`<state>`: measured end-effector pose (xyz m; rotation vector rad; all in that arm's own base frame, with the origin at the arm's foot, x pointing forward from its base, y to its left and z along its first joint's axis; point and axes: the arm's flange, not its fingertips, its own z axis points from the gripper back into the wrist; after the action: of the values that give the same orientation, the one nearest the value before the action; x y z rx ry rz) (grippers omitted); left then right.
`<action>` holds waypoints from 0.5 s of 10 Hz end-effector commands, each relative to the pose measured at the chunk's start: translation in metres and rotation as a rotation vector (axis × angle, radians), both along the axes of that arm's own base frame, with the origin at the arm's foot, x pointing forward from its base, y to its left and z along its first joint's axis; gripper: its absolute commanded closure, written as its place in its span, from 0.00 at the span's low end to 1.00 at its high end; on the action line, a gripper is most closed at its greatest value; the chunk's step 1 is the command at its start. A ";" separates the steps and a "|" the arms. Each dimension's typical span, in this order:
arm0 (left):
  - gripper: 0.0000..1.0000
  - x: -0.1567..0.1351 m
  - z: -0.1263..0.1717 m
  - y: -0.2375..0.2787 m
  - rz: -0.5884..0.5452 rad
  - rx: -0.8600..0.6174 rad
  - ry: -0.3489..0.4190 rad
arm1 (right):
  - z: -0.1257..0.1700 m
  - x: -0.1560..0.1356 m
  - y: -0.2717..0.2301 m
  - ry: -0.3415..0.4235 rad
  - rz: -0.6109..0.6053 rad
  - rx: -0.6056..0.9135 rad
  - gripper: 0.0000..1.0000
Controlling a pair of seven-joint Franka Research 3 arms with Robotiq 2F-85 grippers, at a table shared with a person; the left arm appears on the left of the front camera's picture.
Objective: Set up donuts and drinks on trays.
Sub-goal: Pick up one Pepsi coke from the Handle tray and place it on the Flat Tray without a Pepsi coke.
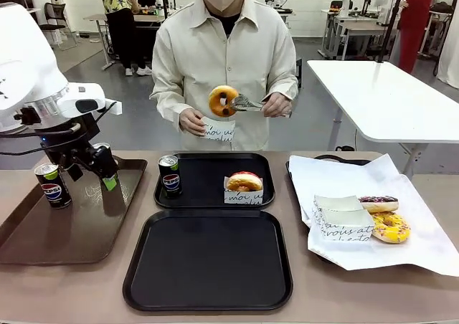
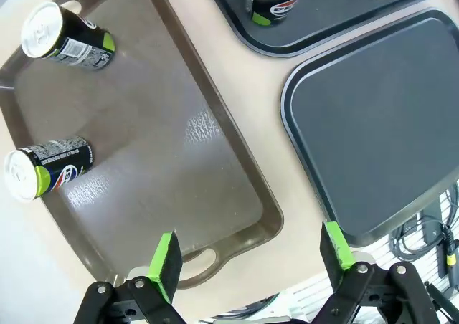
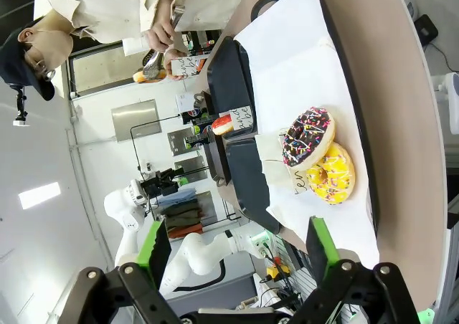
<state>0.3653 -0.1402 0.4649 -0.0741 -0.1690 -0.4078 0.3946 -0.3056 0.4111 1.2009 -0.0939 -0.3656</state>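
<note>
Far black tray carries one upright black cola can and a pink-iced donut in a white sleeve. The near black tray lies just in front. Person's hand holds tongs gripping an orange donut above the far tray. Left gripper hovers over the brown tray, jaws apart. Right gripper above the paper sheet, jaws apart.

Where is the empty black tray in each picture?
Front view: the empty black tray is at the bottom middle, nearest the camera.
Left wrist view: it is on the right side, tilted, beside the brown tray.
Right wrist view: it is in the middle, seen nearly edge-on, left of the white paper.
Shared landmark: the second black tray, holding a sleeved donut, lies next to it in every view.
</note>
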 end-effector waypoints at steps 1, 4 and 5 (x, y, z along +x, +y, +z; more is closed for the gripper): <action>0.00 0.001 0.000 0.003 0.007 -0.003 0.001 | 0.001 0.001 0.001 -0.018 -0.005 0.014 0.00; 0.00 0.057 0.011 0.095 0.286 0.101 0.081 | 0.001 0.001 0.001 -0.018 -0.005 0.014 0.00; 0.00 0.054 0.006 0.120 0.362 0.123 0.087 | 0.001 0.001 0.001 -0.018 -0.005 0.014 0.00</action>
<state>0.4230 -0.0248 0.4725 0.0316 -0.1083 -0.1434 0.3945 -0.3058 0.4112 1.2011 -0.0943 -0.3659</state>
